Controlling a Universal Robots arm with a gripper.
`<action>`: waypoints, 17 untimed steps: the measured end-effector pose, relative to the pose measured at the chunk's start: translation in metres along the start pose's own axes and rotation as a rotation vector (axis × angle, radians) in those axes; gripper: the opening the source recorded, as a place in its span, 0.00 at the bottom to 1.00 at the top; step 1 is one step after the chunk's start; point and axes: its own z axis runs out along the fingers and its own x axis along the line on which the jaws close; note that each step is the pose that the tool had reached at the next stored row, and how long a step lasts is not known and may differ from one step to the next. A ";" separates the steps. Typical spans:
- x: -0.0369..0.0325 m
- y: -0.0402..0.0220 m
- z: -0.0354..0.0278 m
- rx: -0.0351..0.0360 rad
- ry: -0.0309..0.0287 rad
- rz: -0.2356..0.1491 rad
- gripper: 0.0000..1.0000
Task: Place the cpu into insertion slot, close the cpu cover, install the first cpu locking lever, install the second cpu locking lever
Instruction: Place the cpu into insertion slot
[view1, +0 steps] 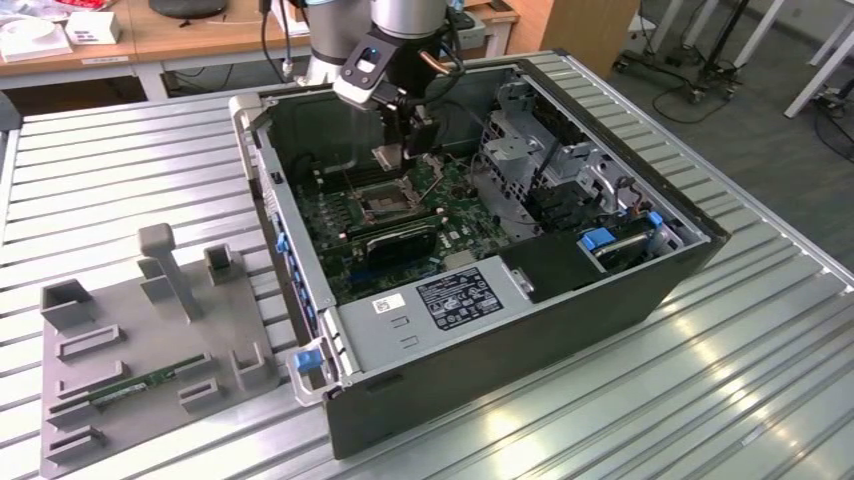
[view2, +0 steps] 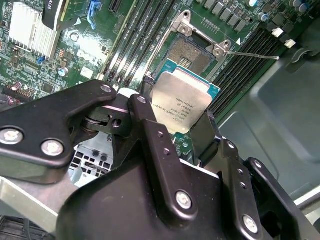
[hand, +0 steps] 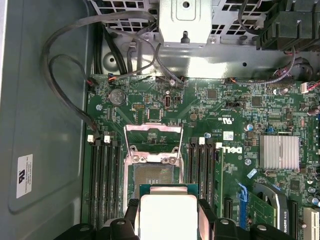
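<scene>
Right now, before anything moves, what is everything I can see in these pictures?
computer case: one, dark grey, open, on the slatted metal table
motherboard: one, green, inside the case
insertion slot: one, black, on the board, uncovered
cpu cover: one, silvery, raised open at the slot's edge
memory slots: several, black, on both sides of the slot
heat sink: one, silvery, on the board
cables: several, grey, along the case wall
holder tray: one, grey, on the table at the exterior view's left
memory stick: one, green, lying in the tray
cpu: one, silvery-tan, held over the board near the slot
gripper: one, black, shut on the cpu
arm: one, silver-grey, reaching into the case
</scene>
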 end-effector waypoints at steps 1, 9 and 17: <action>0.0000 -0.0001 0.0015 -0.0001 0.0002 0.000 0.55; -0.0001 -0.0002 0.0040 -0.0001 0.0004 0.000 0.55; -0.0001 -0.0003 0.0063 -0.0001 0.0009 0.000 0.55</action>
